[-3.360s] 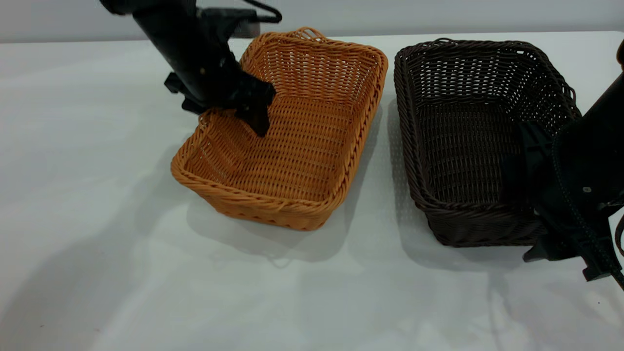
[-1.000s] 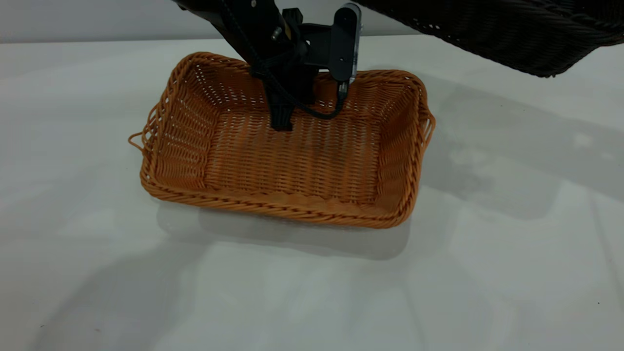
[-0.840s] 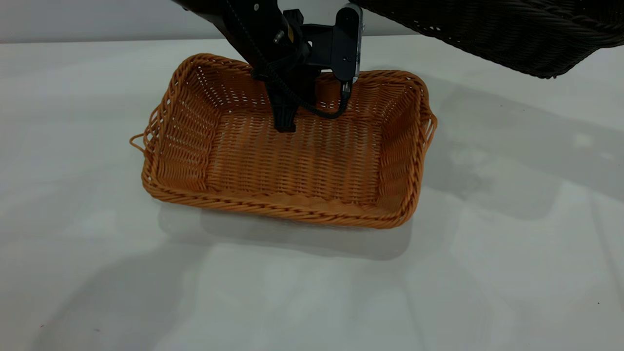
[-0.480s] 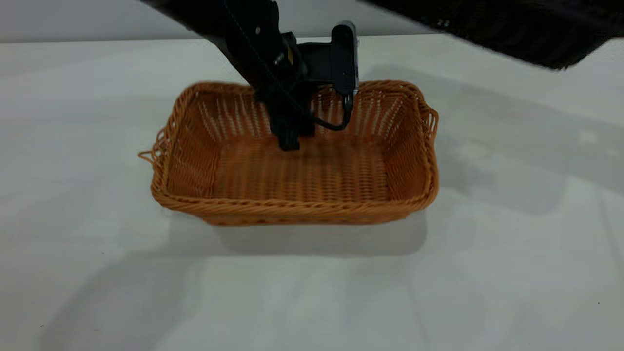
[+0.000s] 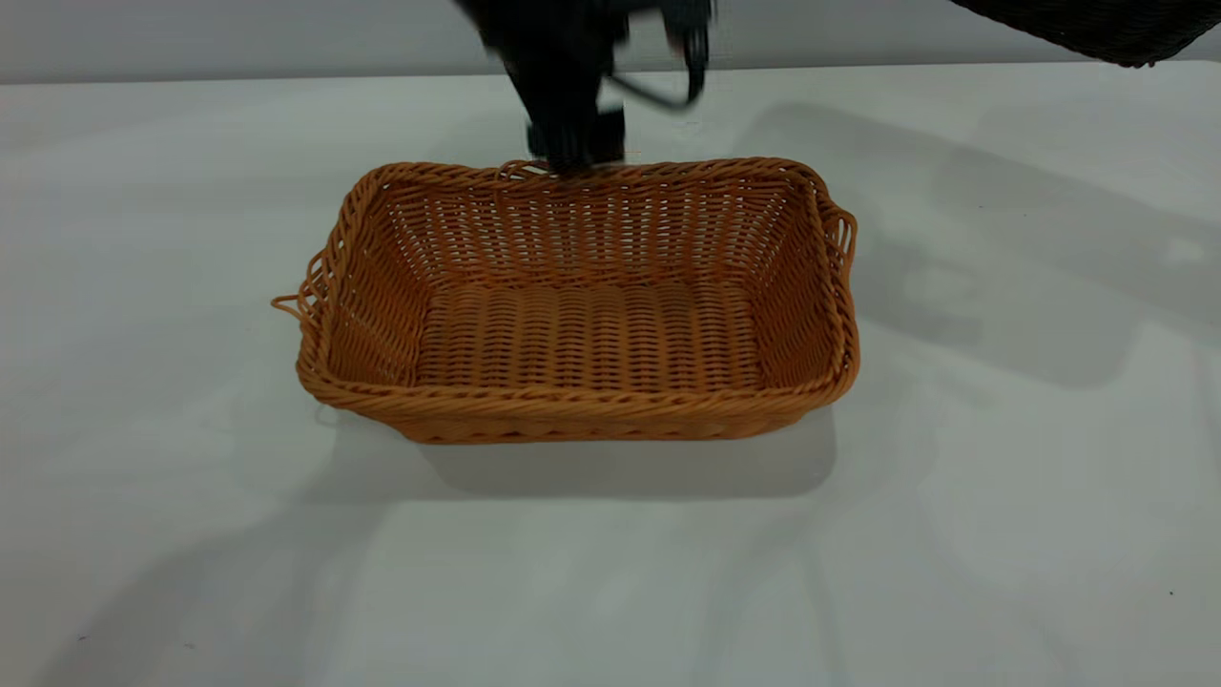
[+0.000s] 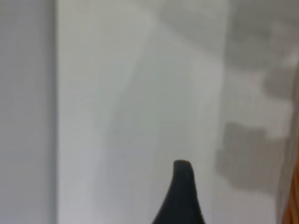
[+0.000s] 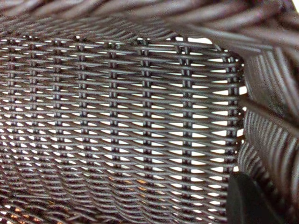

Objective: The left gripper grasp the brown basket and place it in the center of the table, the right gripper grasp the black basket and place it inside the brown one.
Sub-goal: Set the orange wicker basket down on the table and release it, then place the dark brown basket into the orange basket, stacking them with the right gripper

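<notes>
I see the brown basket point(image 5: 582, 305) resting mid-frame on the table point(image 5: 1002, 534), my left gripper point(image 5: 572, 143) blurred above its far rim, jaws unreadable, while the right gripper, itself unseen, presumably clamps the light, stiff black basket point(image 5: 1097, 24) at upper right by its braided rim.

Brown basket point(image 5: 582, 315) upright, flat on table point(image 5: 143, 239) centre; black basket point(image 5: 1097, 24) airborne, far right.

In the exterior view we look down at the table point(image 5: 191, 239) from the front. Our left wrist camera faces bare tabletop; the right one sits very near the black basket point(image 7: 117, 116).
</notes>
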Motion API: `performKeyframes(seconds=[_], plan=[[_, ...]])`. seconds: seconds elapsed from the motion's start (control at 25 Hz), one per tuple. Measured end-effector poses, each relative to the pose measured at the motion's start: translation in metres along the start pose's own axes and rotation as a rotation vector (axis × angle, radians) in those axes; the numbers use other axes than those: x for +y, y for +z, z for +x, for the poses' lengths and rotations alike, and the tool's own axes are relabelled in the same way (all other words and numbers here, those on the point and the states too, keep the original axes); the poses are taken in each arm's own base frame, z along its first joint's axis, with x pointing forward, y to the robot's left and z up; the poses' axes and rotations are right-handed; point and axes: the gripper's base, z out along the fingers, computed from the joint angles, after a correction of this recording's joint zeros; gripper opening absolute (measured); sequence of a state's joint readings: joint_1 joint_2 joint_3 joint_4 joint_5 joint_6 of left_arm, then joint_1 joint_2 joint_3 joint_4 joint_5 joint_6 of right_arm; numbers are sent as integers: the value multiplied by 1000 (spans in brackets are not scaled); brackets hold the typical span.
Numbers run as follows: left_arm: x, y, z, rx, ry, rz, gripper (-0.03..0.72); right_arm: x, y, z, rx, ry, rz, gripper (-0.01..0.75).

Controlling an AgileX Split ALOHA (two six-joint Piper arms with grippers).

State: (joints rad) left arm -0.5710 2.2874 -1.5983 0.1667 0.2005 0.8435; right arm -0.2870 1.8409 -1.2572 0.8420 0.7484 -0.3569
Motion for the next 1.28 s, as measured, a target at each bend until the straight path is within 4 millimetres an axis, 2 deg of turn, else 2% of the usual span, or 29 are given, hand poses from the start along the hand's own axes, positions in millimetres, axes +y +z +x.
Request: performKeyframes(seconds=[0.16,0.32,0.48,0.56,0.72,0.84,0.92,1.08,1.28], plan=[[31,-48,10,41,-37,-19,572,-6,10,2,36,43,4,78],[77,-98,58,100,-159,-101,572,0,21,12,120,40,-15,78],[111,-152,100,123,-298,-225,572,36,47,42,268,-70,-40,78],[121,-176,111,122,-353,-278,572,61,67,67,350,-141,-54,78],[133,-215,133,125,-462,-365,572,95,106,117,480,-234,-55,78],[135,-231,134,117,-498,-393,572,107,133,147,516,-291,-37,78],[135,-236,133,115,-507,-395,572,107,147,154,513,-305,-23,78],[133,-238,134,125,-519,-375,572,103,160,149,493,-325,1,78],[132,-238,134,128,-526,-364,572,94,159,135,478,-338,25,78]])
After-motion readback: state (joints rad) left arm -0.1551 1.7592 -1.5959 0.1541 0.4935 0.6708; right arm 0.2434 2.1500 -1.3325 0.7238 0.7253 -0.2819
